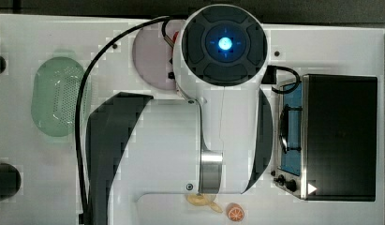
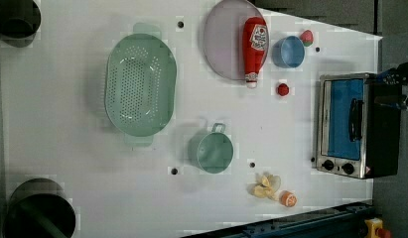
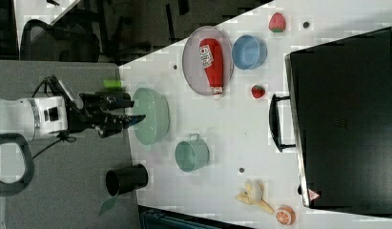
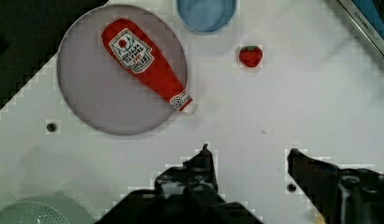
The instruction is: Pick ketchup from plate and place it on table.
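The ketchup bottle (image 4: pixel 145 63) lies flat on the pale mauve plate (image 4: pixel 94 100), its white cap just over the rim at about four o'clock in the wrist view, likely easing a sideways grasp. The gripper (image 4: pixel 249 154) hovers over the white desk (image 4: pixel 273 107), jaws wide apart and empty. The bottle looks glossy, tapered plastic; the plate is a smooth disc.

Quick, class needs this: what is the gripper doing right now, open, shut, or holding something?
Gripper: open, holding nothing; the ketchup lies on the plate, apart from it.
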